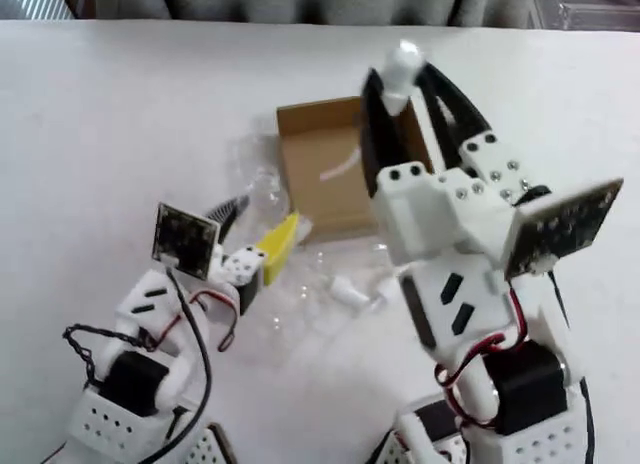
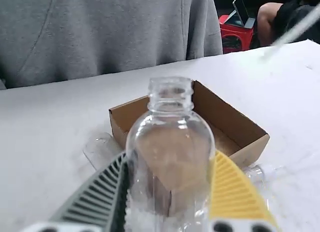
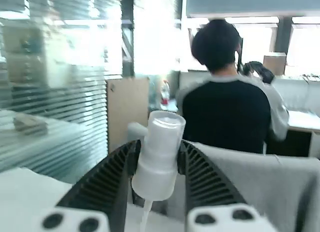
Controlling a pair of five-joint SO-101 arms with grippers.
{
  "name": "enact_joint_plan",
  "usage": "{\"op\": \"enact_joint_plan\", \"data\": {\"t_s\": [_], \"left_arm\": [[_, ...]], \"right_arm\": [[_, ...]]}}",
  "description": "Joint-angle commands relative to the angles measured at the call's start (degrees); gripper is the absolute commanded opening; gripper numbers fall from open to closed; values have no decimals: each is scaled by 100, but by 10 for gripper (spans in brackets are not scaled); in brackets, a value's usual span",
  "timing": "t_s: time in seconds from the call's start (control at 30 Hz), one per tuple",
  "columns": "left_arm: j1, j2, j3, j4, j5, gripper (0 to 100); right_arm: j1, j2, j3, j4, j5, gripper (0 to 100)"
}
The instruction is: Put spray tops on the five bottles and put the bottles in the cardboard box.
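Bottle [image 2: 169, 157]: clear plastic, neck open with no top on it, upright in the left gripper [image 2: 169, 184], just beside the cardboard box [image 1: 310, 116] on its left side; I cannot tell if its base rests on the desk
Bottle, handling: I judge it very light and empty, with a thin wall that may give under a hard squeeze and a smooth skin that may slip; the wide body below the shoulder is the good place to hold, leaving the neck free
Left fingers: the grey one and the yellow one [image 2: 235, 187] are clamped on the two sides of the bottle's body
Spray top [image 3: 159, 152]: white, held high over the box, its thin tube hanging down
Spray top, handling: probably light and stiff at the head, but the tube looks bendy and could miss the neck; best held by the head
Right fingers: the right gripper [image 3: 157, 148] has both black fingers pressed on the head of the spray top
Cardboard box, place: open, about the middle of the desk
Loose spray top [image 1: 350, 293]: lying on the desk between the two arms, toward the near edge
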Motion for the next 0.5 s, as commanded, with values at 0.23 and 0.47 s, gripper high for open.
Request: {"op": "enact_joint_plan", "data": {"t_s": [0.23,0.47], "left_arm": [[-4,-1877,958,-158,-70,20],[-4,-1930,1143,-229,-70,20]], "right_arm": [[-716,919,-316,-1305,62,16],[-954,1112,-316,-1288,62,16]]}}
